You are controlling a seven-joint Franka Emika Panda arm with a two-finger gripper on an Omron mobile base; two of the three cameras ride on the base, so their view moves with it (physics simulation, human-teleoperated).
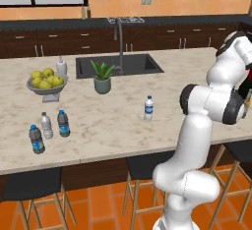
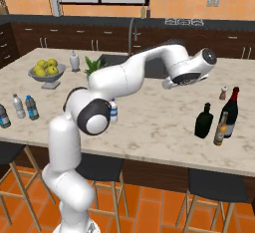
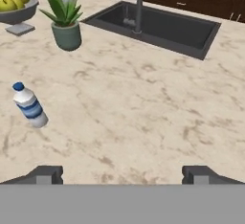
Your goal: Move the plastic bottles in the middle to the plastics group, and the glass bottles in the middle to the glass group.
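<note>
Arm bent high over marble tabletop [image 3: 143,103]; tool [image 3: 122,174] spread wide, empty. Clear ribbed water bottle [image 3: 29,106] upright far left.

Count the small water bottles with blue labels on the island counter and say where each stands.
3. One dark bottle at the front-left edge, another just behind it beside a pale unlabelled bottle, and a clear blue-capped bottle alone mid-counter. The arm may hide others.
</note>
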